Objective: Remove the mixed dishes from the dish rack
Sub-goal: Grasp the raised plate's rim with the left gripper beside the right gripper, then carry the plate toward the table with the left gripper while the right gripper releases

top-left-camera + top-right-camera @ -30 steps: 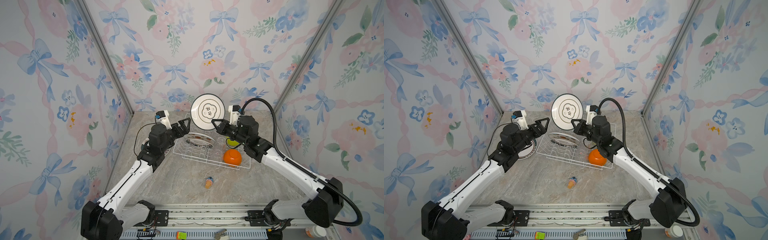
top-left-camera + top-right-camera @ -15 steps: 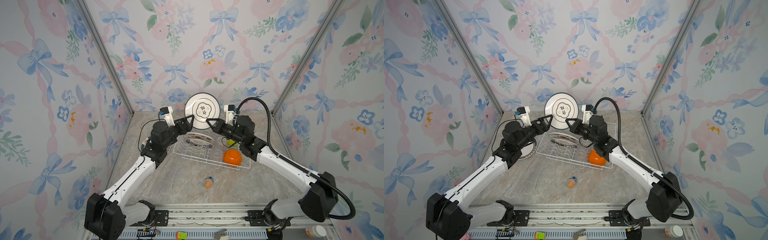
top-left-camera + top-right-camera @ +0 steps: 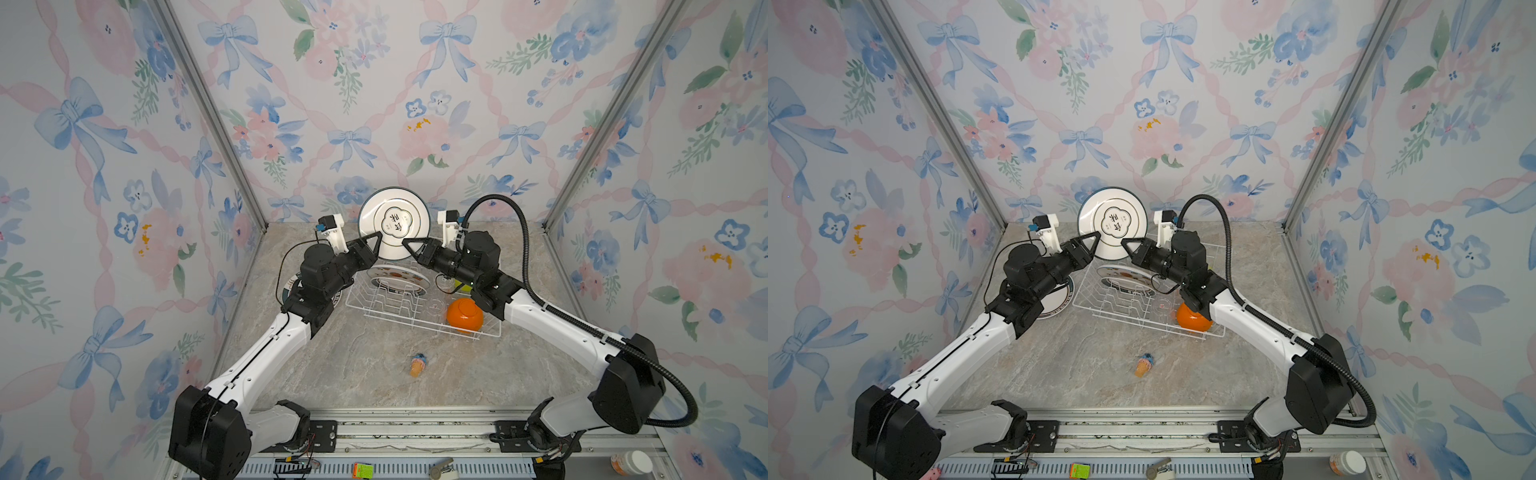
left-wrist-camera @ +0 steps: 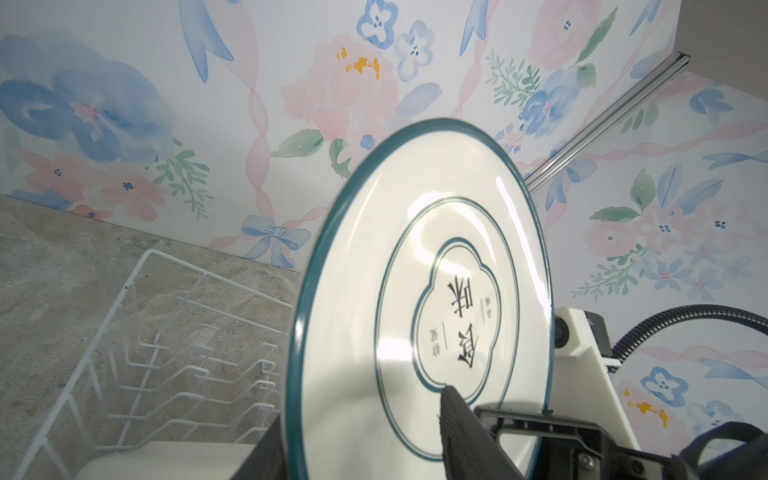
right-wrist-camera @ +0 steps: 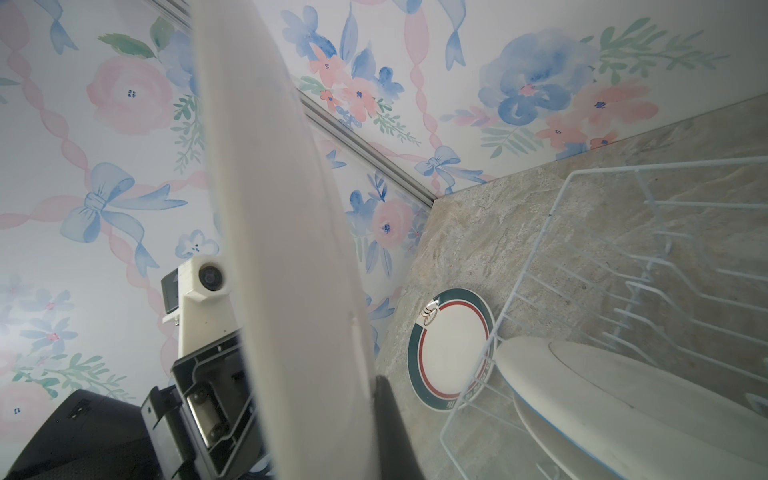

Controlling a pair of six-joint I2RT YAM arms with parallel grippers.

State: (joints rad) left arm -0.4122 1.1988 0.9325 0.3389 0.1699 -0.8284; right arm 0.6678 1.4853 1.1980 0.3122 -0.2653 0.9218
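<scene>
Your right hand (image 3: 408, 244) is clenched on the rim of the emblem plate (image 3: 392, 216), holding it upright above the dish rack (image 3: 399, 319) by the far edge of the surface (image 3: 374, 374) so your left hand (image 3: 377, 237) can straddle the opposite rim; whether that grips, I cannot tell.

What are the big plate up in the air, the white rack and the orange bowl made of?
Raised plate: likely glazed ceramic, maybe melamine; it is glossy white, with bright streaks of light on its face.
Dish rack: it seems to be thin metal wire with a white coating; the rods are smooth and bent.
Orange bowl: probably plastic; even colour and a soft sheen.
</scene>
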